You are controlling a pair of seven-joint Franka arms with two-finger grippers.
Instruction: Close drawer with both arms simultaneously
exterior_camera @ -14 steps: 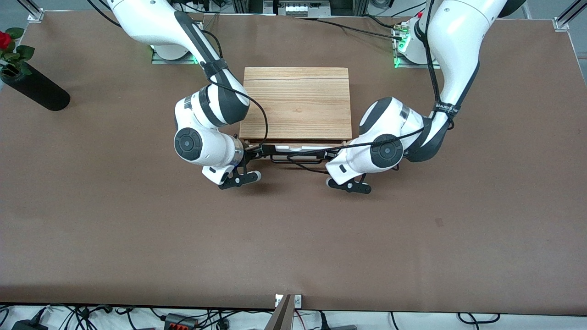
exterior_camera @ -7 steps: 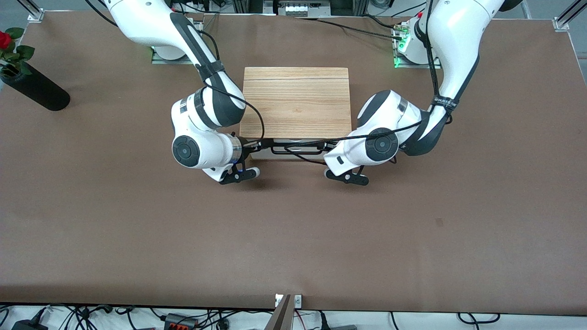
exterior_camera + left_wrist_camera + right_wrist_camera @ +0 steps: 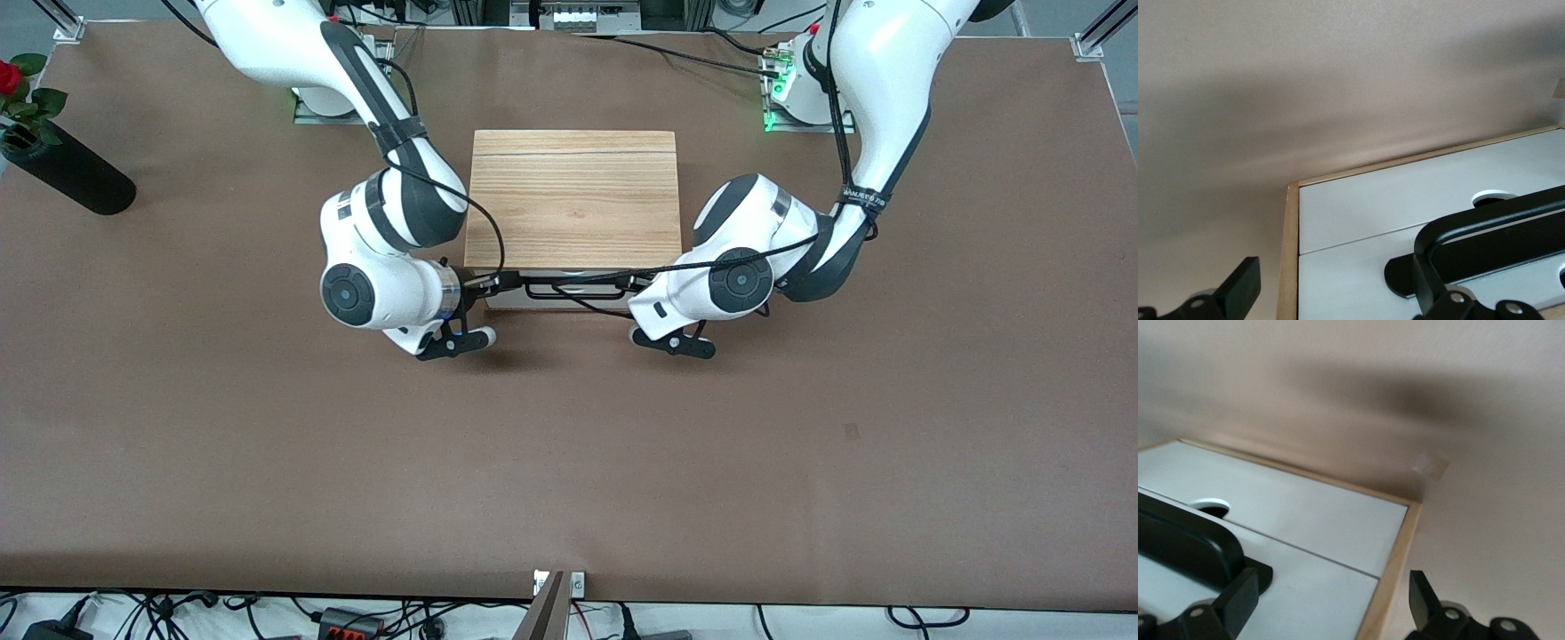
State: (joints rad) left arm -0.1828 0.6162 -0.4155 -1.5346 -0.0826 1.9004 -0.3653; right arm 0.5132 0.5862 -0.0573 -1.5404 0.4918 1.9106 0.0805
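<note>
- Drawer point(image 3: 569, 300) pushed in, front flush with box point(image 3: 573, 200): nearly done.
- Left gripper point(image 3: 1338, 293), right gripper point(image 3: 1328, 607) at black handle point(image 3: 573, 284), jaws apart, not clamping.
- Left to do: pull both away.

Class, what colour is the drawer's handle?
Black: the handle on the white drawer front shows best in the left wrist view.
</note>
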